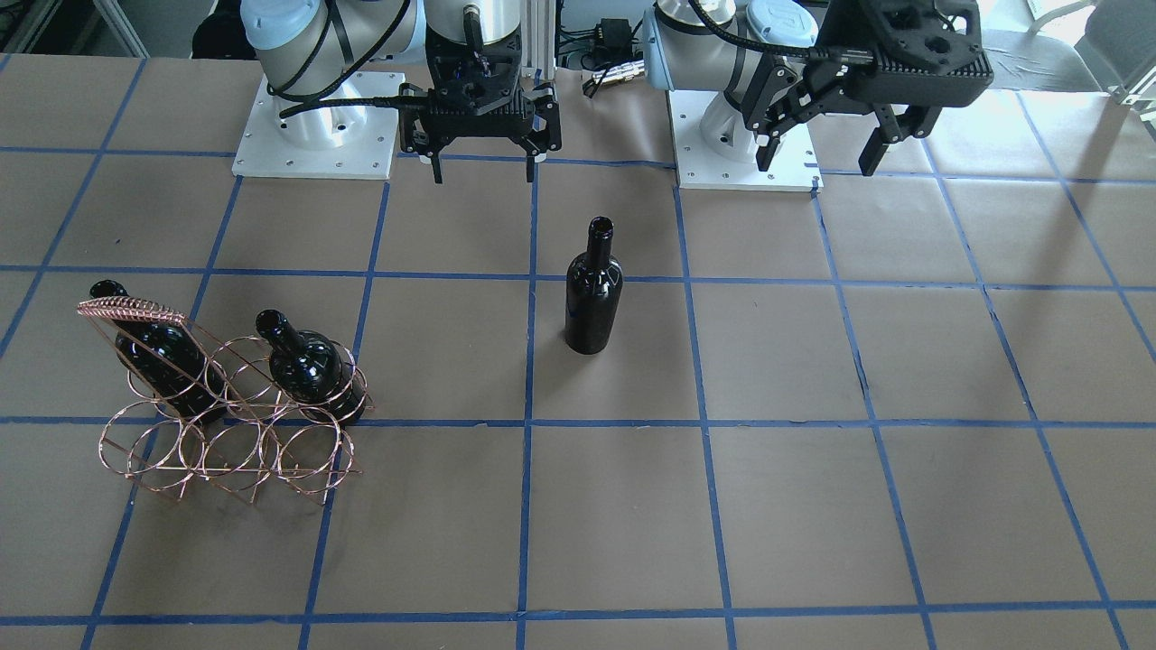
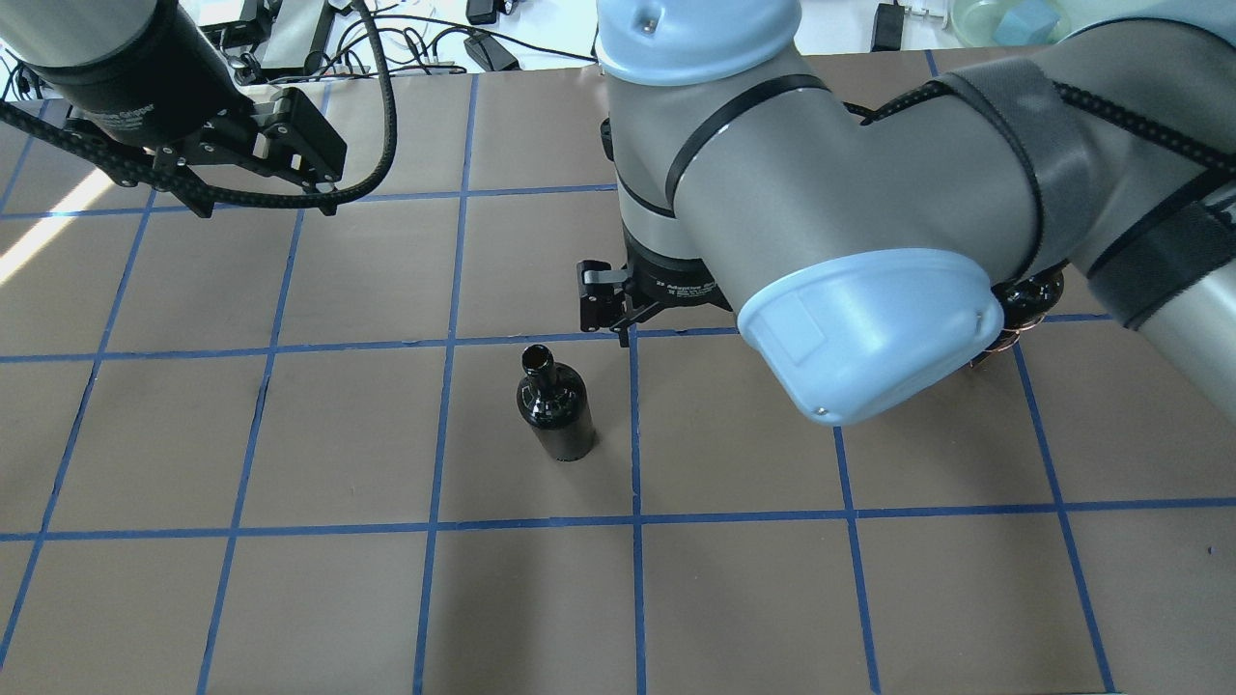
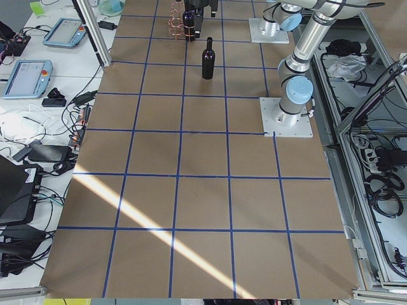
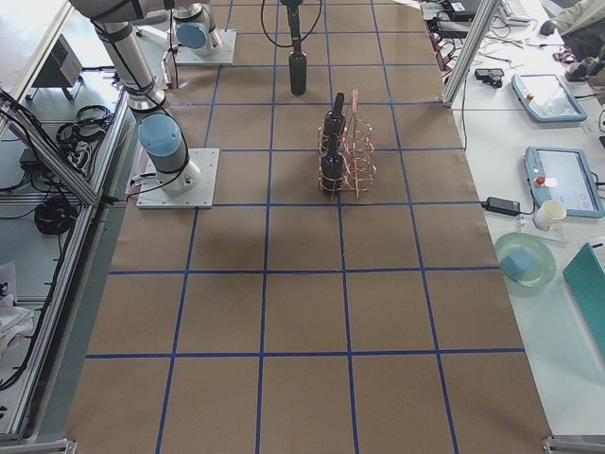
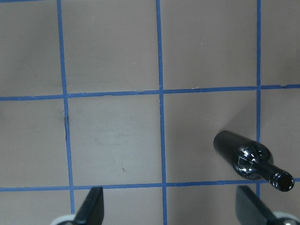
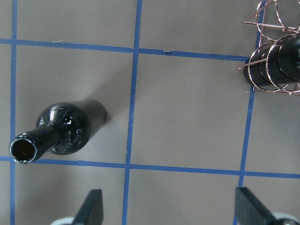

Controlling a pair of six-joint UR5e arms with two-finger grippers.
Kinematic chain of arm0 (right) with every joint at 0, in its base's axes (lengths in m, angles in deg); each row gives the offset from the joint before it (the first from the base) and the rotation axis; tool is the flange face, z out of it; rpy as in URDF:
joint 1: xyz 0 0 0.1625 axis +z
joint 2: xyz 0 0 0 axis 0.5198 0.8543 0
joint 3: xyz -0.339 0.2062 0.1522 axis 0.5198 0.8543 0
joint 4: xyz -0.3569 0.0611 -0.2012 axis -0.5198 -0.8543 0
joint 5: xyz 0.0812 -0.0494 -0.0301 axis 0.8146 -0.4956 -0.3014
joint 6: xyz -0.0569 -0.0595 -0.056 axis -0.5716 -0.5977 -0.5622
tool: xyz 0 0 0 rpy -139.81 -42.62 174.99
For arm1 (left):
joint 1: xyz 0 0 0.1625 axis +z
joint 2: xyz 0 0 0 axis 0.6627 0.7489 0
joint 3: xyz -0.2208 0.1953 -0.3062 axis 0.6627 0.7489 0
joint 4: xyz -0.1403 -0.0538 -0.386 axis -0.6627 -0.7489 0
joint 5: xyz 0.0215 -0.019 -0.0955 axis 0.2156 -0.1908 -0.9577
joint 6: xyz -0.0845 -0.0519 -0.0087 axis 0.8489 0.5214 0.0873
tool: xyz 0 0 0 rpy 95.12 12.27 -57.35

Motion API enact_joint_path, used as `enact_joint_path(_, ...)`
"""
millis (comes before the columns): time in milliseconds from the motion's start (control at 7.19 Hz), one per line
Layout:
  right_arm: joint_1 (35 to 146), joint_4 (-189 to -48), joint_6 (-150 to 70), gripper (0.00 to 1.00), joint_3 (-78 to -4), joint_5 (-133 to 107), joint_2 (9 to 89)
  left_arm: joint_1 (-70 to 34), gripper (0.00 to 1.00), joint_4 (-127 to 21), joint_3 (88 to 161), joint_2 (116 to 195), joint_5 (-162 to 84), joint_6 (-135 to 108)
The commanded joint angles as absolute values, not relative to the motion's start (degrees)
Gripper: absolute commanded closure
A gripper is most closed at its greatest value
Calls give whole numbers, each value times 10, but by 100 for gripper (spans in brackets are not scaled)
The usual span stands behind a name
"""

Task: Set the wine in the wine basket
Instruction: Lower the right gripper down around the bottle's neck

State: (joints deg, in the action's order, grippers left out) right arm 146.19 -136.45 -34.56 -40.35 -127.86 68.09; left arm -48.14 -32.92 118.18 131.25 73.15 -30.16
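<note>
Bottle (image 1: 593, 298) recorded upright mid-counter, well apart from basket (image 1: 132, 311) toward the counter's right end. Left gripper (image 1: 822, 159) and right gripper (image 1: 485, 169) held raised, pointed down, fingers spread, empty.

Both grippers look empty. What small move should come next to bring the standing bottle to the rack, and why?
Probably the right gripper should move over the neck of the standing wine bottle. It is open and empty and is closer to the bottle than the left gripper. The wine basket, holding two bottles, is on its side of the table.
</note>
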Motion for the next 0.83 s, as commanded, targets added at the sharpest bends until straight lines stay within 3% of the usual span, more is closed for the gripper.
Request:
enact_joint_path(0, 1467, -1375, -310, 1, -403, -1276, 669, -481, 0, -330, 1182, 1313, 731, -302)
enact_joint_path(695, 1504, -1435, -226, 0, -403, -1273, 634, -481, 0, -330, 1182, 1312, 731, -302)
